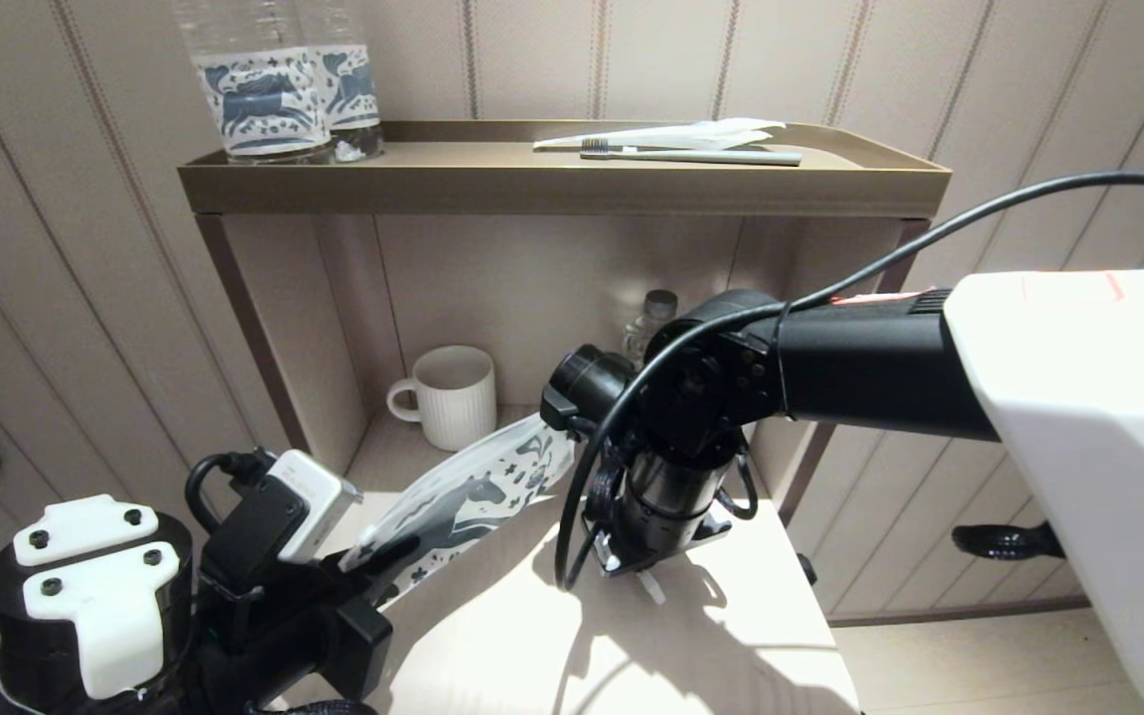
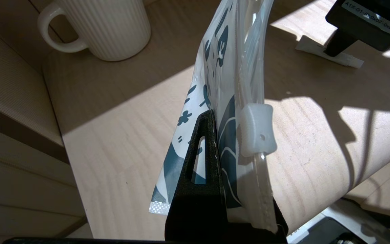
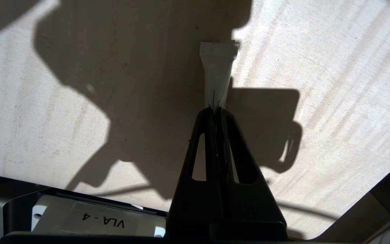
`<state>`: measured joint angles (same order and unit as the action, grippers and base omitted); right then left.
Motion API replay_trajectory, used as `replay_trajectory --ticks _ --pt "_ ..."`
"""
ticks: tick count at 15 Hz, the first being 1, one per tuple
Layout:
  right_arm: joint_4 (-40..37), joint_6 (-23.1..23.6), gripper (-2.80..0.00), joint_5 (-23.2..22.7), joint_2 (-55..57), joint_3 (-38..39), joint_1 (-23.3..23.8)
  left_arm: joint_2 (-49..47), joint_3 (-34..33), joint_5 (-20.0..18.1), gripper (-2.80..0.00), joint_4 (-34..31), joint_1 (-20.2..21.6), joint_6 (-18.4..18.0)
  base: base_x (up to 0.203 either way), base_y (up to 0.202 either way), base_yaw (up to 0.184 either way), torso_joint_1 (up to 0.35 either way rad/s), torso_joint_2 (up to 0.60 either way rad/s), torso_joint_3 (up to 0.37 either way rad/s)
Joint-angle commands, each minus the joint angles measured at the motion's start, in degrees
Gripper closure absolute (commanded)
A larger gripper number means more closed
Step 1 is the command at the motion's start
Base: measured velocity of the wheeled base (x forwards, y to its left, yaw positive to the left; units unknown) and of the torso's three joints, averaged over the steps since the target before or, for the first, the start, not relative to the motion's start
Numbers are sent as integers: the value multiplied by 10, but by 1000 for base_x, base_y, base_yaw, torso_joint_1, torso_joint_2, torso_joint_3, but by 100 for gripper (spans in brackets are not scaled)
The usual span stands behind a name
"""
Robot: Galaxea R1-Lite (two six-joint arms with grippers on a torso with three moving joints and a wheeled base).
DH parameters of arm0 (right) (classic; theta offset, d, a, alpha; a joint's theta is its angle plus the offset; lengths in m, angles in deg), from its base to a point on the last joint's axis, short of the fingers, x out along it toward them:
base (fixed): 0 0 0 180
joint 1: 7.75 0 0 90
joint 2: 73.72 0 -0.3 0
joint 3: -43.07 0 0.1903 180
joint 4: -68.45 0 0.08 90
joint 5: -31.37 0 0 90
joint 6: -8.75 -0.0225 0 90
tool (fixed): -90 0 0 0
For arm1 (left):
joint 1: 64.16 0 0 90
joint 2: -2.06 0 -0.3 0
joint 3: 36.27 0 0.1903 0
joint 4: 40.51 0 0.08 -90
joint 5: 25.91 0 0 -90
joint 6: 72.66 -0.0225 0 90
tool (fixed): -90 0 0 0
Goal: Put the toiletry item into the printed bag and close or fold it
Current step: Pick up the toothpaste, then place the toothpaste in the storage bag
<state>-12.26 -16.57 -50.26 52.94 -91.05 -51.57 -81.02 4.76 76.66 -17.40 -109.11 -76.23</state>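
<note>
Nearest, the left gripper [image 2: 222, 142] is clamped on one printed bag [image 1: 473, 497], holding it slanted above the table [image 1: 711, 636]. Just right of it, the right gripper [image 3: 216, 110] pinches one small white tube [image 3: 217, 67] tight, low over the tabletop. Farther back stand one mug [image 1: 453, 395] and one small bottle [image 1: 653, 316]. On the top shelf [image 1: 532, 189] are two labelled bottles [image 1: 259, 89], one toothbrush [image 1: 691, 155] and one white wrapper [image 1: 701, 132].

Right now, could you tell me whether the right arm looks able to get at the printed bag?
Probably yes: the left pincer holds the printed bag off the table, its far end beside the right wrist, nothing between. But the right pincer is shut on a small white tube.
</note>
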Motion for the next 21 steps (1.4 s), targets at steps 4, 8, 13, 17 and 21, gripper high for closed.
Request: replay_trajectory --ticks 4,8,13,17,21 --pt "-6 -1 0 18 -34 6 -2 -2 -2 1 0 3 -3 0 0 0 0 0 0 0" --pt "-7 1 0 32 -69 31 -1 -7 -3 0 0 2 -7 0 0 0 0 0 0 0" --pt "-8 4 0 40 -129 63 0 -64 -14 -2 0 26 -8 -18 0 0 0 0 0 0" --pt "-12 23 0 40 -162 63 3 -151 -21 -5 0 179 -8 -92 0 0 0 0 0 0" --pt "-41 52 0 40 -164 24 10 -215 -51 -62 0 333 -8 -192 0 0 0 0 0 0"
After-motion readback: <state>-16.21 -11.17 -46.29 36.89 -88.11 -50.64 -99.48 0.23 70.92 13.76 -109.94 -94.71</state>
